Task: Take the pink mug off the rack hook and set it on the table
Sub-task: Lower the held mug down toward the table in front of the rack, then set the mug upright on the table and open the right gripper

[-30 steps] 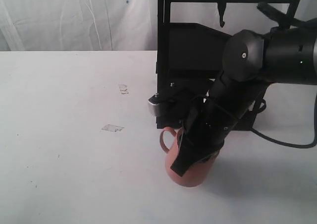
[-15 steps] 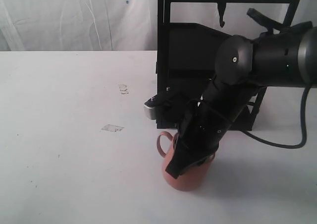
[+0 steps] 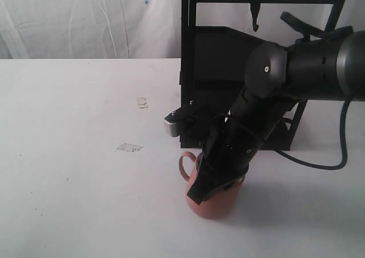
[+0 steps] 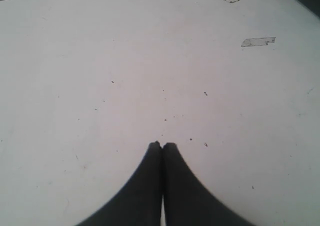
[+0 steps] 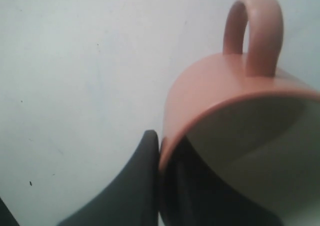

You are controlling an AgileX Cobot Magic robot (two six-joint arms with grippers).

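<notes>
The pink mug [image 3: 214,204] [image 5: 220,96] sits low at the white table [image 3: 80,155], in front of the black rack, its loop handle [image 3: 186,165] pointing left. My right gripper [image 3: 208,189] [image 5: 161,151] is shut on its rim, one finger outside the wall and one inside the cream interior. Whether the base rests fully on the tabletop is hard to tell. The rack hook [image 3: 256,9] hangs empty from the top crossbar. My left gripper [image 4: 162,146] is shut on nothing above bare tabletop; it does not show in the exterior view.
The tall black rack [image 3: 228,69] with slanted shelves stands right behind the mug. A small clear tape patch [image 3: 129,148] [image 4: 257,42] and a scuff [image 3: 142,102] mark the table to the left. A black cable [image 3: 325,164] trails at the right.
My right arm has carried the mug a little lower and to the left, down toward the table. The left gripper shows no earlier frame.
</notes>
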